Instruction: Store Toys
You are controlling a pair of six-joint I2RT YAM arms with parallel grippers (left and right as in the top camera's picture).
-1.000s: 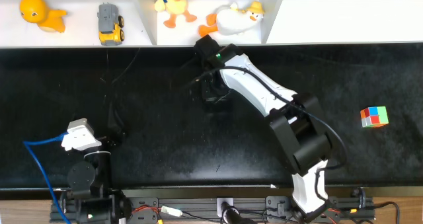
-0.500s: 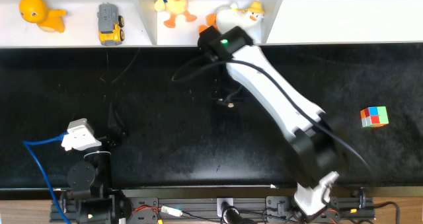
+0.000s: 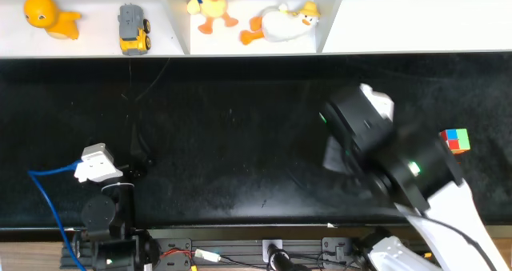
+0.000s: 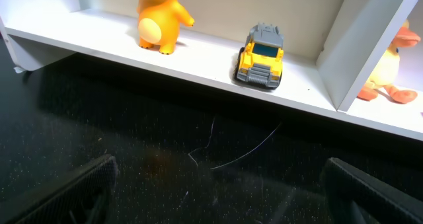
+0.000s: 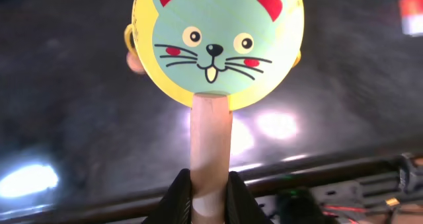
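Pinching the wooden handle [image 5: 210, 138] of a cat-faced drum toy [image 5: 218, 45], the right pincer [image 5: 210, 187] was closed firmly low on the stick, so the round head stuck out to one side of its fingers, well off the dark table [image 3: 200, 143]. That low grip probably left the head free to go into a compartment first. In the top view the right arm [image 3: 400, 167] loomed large over the table's right side, near the colour cube [image 3: 454, 140], which lay on the surface and was not yet stored. The shelf [image 3: 400, 31] along the far edge held an orange duck [image 4: 158, 19], a toy truck [image 4: 261, 55] and two plush ducks [image 3: 212, 3], the truck right at the lip. The left pincer [image 4: 225, 191] hung low, spread wide and holding nothing, facing the truck's bay, seemingly parked out of the way.
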